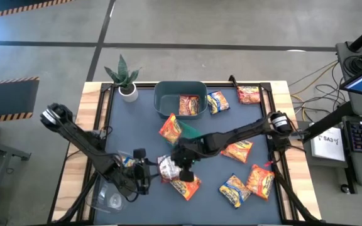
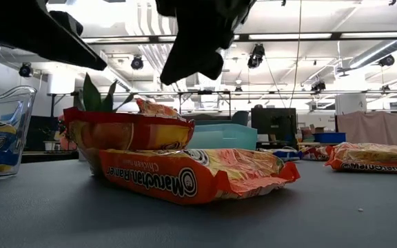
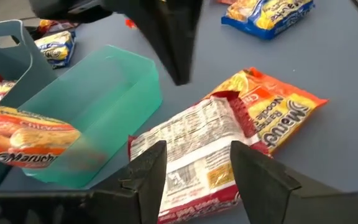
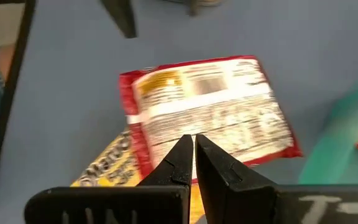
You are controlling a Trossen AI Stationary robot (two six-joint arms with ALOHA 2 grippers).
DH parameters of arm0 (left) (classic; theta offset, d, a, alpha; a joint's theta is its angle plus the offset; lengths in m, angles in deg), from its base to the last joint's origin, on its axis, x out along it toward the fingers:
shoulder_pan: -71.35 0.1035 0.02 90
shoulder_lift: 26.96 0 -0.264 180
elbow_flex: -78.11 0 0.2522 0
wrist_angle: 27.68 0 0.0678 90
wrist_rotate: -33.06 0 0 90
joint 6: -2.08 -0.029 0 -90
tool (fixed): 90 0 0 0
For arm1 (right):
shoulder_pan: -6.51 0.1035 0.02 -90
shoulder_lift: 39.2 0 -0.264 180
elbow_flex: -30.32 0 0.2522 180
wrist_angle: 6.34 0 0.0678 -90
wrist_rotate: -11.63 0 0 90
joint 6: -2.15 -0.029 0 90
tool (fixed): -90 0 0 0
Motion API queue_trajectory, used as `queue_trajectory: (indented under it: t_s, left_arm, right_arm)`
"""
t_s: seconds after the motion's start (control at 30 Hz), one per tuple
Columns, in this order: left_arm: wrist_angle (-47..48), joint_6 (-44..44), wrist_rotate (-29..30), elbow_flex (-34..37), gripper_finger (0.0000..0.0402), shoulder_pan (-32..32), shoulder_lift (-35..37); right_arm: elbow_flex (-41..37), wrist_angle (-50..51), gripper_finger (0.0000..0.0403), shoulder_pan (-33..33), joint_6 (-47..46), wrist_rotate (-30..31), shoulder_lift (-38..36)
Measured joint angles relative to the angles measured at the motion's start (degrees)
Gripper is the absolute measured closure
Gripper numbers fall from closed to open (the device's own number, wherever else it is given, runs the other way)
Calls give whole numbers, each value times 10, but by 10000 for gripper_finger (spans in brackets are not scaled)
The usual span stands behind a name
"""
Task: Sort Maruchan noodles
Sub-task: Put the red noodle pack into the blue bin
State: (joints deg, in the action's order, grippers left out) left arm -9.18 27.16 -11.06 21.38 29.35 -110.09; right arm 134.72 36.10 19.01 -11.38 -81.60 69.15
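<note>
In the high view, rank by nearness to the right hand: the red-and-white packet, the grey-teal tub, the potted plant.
From the right hand:
1. Red-and-white packet, just beside it, toward the left arm.
2. Grey-teal tub, at the table's far middle.
3. Potted plant, far-left corner.

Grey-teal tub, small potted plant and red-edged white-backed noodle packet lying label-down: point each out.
Grey-teal tub (image 1: pixel 163 95), high view, bare floor.
Small potted plant (image 1: pixel 124 73), high view, leaves.
Red-edged white-backed noodle packet (image 4: pixel 213 106), right wrist view, printed back.

A grey-teal tub (image 1: pixel 168 94) sits at the table's (image 1: pixel 124 125) far edge, a potted plant (image 1: pixel 126 76) at its far left corner. A green tray (image 3: pixel 104 93) lies mid-table; possibly 1 clear container (image 1: pixel 109 196) near the front-left corner.
</note>
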Motion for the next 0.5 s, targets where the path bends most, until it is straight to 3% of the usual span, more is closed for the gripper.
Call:
queue_trajectory:
  t_s: [0.17, 0.33, 0.5]
  left_arm:
    - [4, -18, -8, -28, 199, -8, -28]
    - [6, -50, -11, -60, 156, -23, -75]
    - [8, -44, -13, -84, 146, -31, -121]
  right_arm:
    - [6, 0, 394, 36, 0, 16, 0]
    - [7, 10, 394, 76, 5, 84, 0]
    - [7, 27, 394, 100, -9, 101, 0]
